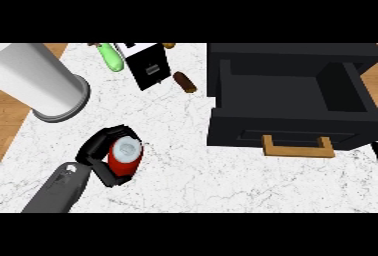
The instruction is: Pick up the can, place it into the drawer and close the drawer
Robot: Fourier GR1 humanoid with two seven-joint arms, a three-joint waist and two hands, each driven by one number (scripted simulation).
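Right now you are seeing the can (127,151), red-bodied with a silvery top, sitting inside the curl of the left hand (94,147) at the lower left of the marble counter (214,175). The black fingers and thumb are wrapping around its sides, so the hand is grasping the can, with the top facing up toward the head view. You cannot tell from this angle whether the can is resting on the counter or is lifted off it. The grey left forearm (63,187) is coming in from the lower left edge behind the hand. Well apart from the can, to the right, the black drawer (244,131) is standing pulled open, its dark inside showing and its wooden handle (297,147) pointing toward the view's lower edge. Farther back, a big pale cylinder (40,80) is standing upright at the counter's upper left corner. Near the top edge a green bottle (111,56) is lying just beside a black box (150,70), and a small brown object (184,82) is lying between that box and the drawer.
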